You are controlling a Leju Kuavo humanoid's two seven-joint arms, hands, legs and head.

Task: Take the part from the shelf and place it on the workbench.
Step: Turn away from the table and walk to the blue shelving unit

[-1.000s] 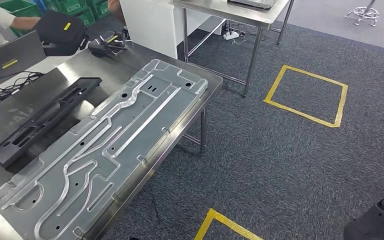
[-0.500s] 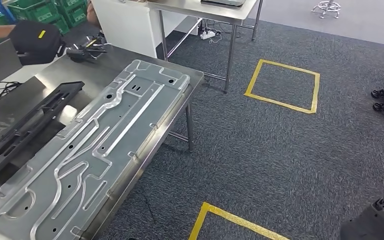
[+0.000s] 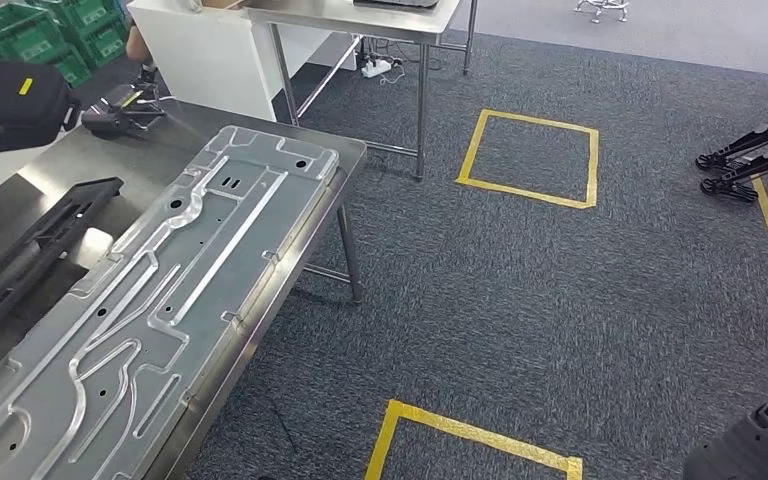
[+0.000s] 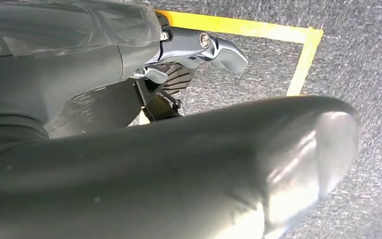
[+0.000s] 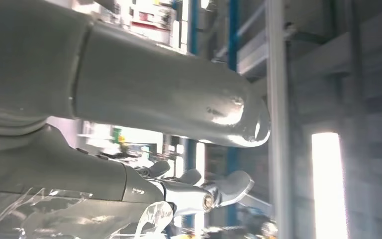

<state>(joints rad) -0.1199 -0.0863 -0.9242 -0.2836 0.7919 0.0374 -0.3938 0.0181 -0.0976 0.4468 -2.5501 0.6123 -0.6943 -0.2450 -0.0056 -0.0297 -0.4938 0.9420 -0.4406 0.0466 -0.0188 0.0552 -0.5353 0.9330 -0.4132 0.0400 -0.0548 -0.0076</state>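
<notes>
1. Head view: the part, a long pressed metal panel with ribs and holes, lies flat on the steel bench at the left. It runs from the near left corner out to the far right corner, and its long edge sits just inside the bench's right rim. I judge it is laid there because that is its destination, with the full length supported so it cannot tip. A black tray lies beside it on the left, and a black case sits at the far left end. Yellow tape squares mark standing spots on the grey carpet.

2. Left wrist view: the left robot hand hangs over the carpet beside a yellow tape corner. Its fingers are loosely apart and hold nothing, which suits an arm with no load to carry.

3. Right wrist view: the right robot hand is raised against a blurred backdrop of blue uprights and a pale post. It is also empty, with fingers slightly spread. The placing looks done to me.
</notes>
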